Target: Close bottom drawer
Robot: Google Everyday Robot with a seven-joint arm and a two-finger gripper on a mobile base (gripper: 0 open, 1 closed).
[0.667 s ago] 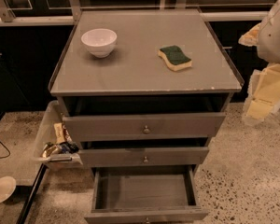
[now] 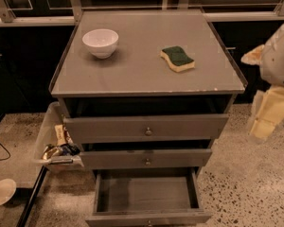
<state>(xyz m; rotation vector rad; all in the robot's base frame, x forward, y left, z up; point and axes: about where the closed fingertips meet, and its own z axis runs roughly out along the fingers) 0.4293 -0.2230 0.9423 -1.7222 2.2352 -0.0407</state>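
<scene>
Grey cabinet (image 2: pixel 142 77) centre. Bottom drawer (image 2: pixel 146 195) is pulled far out at the near edge, with its bare floor showing. Clear bin (image 2: pixel 43 132) left of the cabinet holds snack packets (image 2: pixel 60 148). Gripper (image 2: pixel 266 119) hangs right of the cabinet, touching nothing; it's fully open. White bowl (image 2: pixel 100 42) and sponge (image 2: pixel 177 59) sit on top.

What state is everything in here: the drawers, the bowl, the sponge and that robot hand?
Bottom drawer: pulled far out, empty.
Middle drawer: open a little.
Top drawer: open a little.
White bowl: upright.
Sponge: lying flat, green side up.
Gripper: hanging right of the drawers, touching nothing.
</scene>
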